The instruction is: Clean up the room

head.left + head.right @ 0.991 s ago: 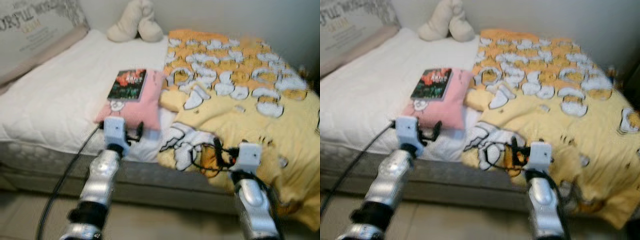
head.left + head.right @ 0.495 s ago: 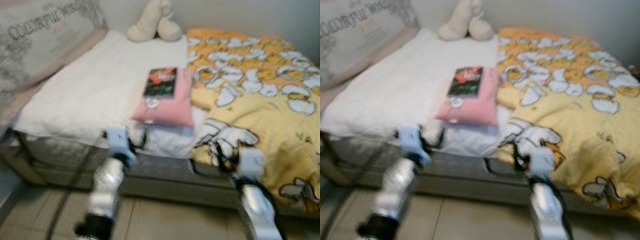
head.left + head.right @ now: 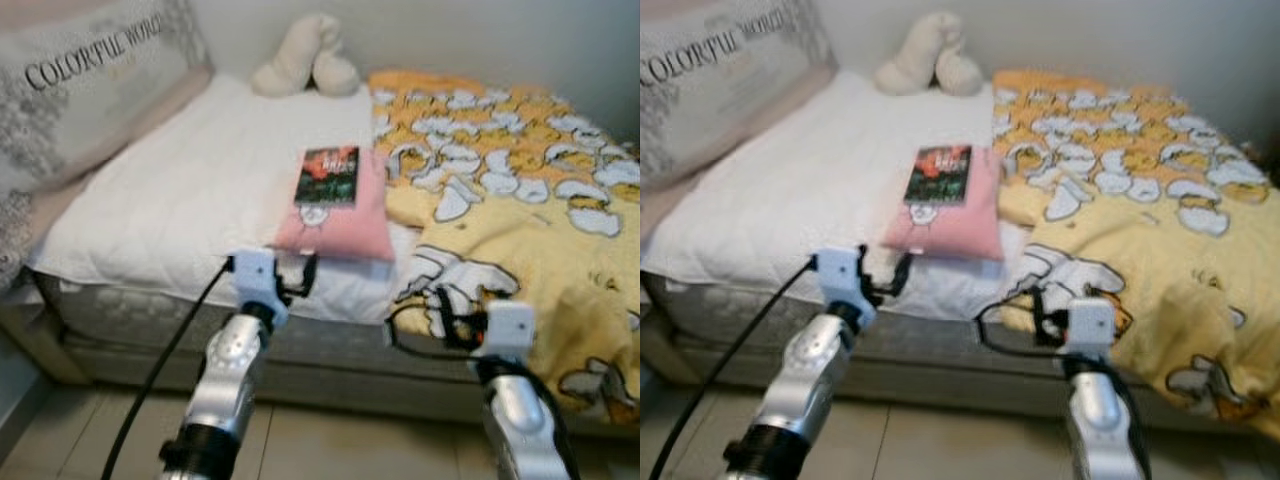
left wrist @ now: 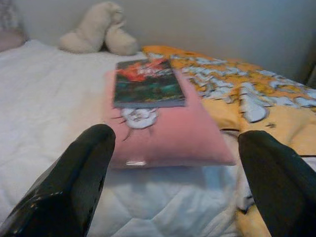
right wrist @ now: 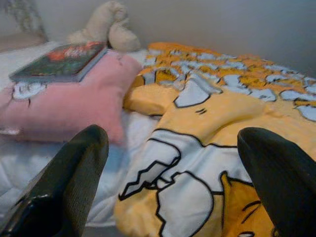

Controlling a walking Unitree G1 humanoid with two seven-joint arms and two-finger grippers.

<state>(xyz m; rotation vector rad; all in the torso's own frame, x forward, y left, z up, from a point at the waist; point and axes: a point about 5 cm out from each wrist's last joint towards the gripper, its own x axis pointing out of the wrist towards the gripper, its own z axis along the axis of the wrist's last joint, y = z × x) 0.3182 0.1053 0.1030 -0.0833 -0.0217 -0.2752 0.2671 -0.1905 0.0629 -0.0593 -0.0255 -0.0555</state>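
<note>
Both silver arms were stretched forward toward the bed (image 3: 150,200), forearms raised, wrists level with the mattress edge. The left gripper (image 4: 173,163) hung just in front of that edge with its two black fingers (image 4: 74,177) spread wide and nothing between them. A black cable (image 3: 160,360) trailed down from that wrist toward the floor. The right gripper (image 5: 173,163) was held the same way in front of the bed's near edge, its fingers (image 5: 69,173) also far apart and empty, at the hanging fold of the yellow blanket (image 3: 520,220).

A pink pillow (image 3: 340,215) lay near the front of the bed, on the white mattress cover and touching the blanket's edge. A book (image 3: 328,177) with a dark red and green cover lay flat on the pillow's far half. The pillow sat just beyond the left gripper, apart from it, and seen along that gripper's fingers it lay straight ahead between them, with the book behind it. From the right gripper the pillow and book lay off toward the robot's left, with the blanket's cartoon print directly ahead.

Further back on the bed, against the wall, sat a cream plush toy (image 3: 305,58). A large grey pillow (image 3: 90,80) printed with lettering leaned at the head of the bed, on the robot's left.
</note>
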